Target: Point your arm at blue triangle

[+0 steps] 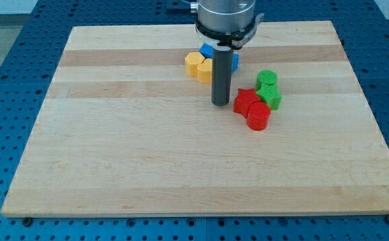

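Observation:
My tip (220,104) rests on the wooden board (147,154) near its upper middle. A blue block (207,51) lies just left of the rod's top, mostly hidden behind it, so its shape cannot be made out; another bit of blue shows at the rod's right (236,60). Two yellow blocks (198,65) sit to the left of the rod's upper part. The tip stands below the blue and yellow blocks and just left of a red star block (246,100).
A red cylinder (258,116) touches the red star at its lower right. Two green blocks (268,87) sit to the right of the red star. The board lies on a blue perforated table (7,80).

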Controlling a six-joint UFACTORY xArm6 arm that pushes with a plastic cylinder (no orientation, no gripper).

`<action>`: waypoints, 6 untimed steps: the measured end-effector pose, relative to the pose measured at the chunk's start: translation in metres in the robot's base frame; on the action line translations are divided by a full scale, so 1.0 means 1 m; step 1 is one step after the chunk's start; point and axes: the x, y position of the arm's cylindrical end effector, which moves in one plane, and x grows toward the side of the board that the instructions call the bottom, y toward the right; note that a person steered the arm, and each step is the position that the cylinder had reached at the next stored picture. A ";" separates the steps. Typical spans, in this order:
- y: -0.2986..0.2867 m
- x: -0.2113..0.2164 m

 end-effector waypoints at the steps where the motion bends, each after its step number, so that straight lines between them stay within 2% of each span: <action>1: 0.000 -0.001; 3: 0.002 -0.031; 6: 0.044 -0.084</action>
